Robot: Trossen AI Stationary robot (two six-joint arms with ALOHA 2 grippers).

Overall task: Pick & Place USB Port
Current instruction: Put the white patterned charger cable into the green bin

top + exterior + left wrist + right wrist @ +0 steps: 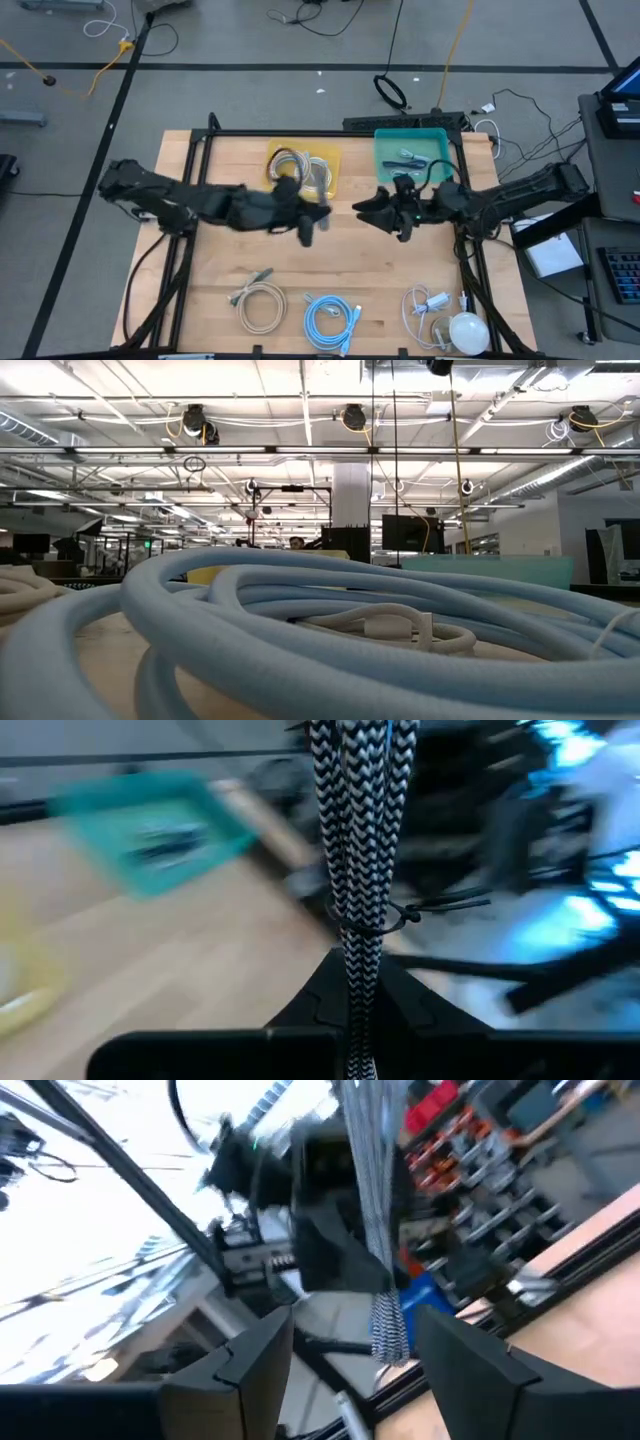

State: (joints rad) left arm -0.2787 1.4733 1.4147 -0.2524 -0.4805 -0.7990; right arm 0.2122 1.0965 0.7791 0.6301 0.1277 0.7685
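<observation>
Both arms reached in high from the table's side edges and met near the middle, a bit toward the far edge. The left gripper (308, 222) was stretched out almost flat across the table, wrist pointed inward, and it was clamped tight on a black-and-white braided cable (358, 870). In the left wrist view that cable ran straight up from between the pinched fingers, with a thin tie knotted around the bundle partway up. So the task's cable was off the table, hanging in the left gripper between the two arms.

The right gripper (385, 212) faced it from the other side, elbow bent back toward the right edge, fingers (255, 1355) half open with nothing between them. The braided end dangled just in front of that gap in the right wrist view, not touching either finger as far as I could tell.

Behind the grippers, along the far edge, sat a yellow tray (325, 160) with cables in it and a teal bin (385, 150) just to its right. The near edge was lined with a beige coil (262, 303), a light blue coiled cable (330, 318) and a white charger cable (428, 305) by the near right corner. The bare wood in the middle strip was the open room left.
</observation>
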